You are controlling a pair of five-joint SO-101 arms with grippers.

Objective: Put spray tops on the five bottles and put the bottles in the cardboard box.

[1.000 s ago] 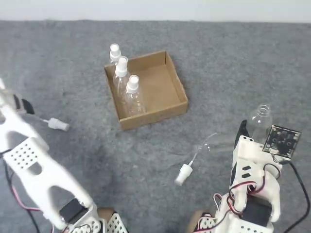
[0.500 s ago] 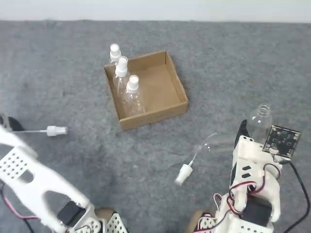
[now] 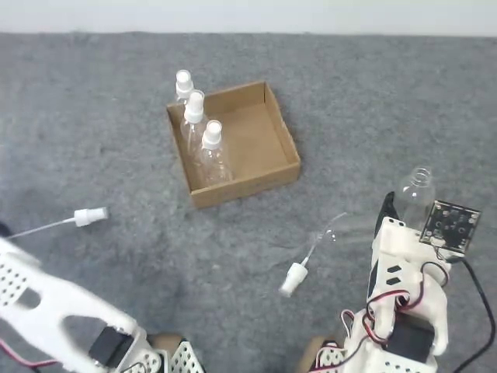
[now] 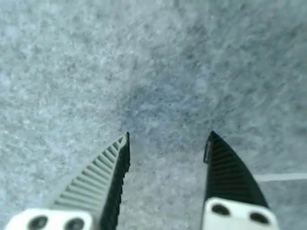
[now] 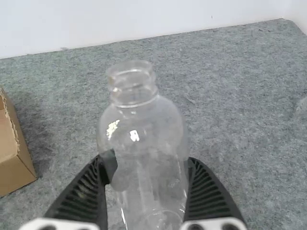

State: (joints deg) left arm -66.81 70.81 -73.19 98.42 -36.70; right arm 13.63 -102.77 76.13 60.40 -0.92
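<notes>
One capless bottle (image 5: 139,120) stands upright, clasped by the right gripper (image 5: 147,165).

Nothing legible here: no lettering, label, brand, number or sign can be read on the cardboard box (image 3: 248,185), on the clear bottle (image 5: 144,139), or anywhere else on the grey table.

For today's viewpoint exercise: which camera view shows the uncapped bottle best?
The right wrist view: the uncapped bottle sits close, in the right gripper, open neck plain. The high view shows it small; the left wrist view faces carpet.
</notes>
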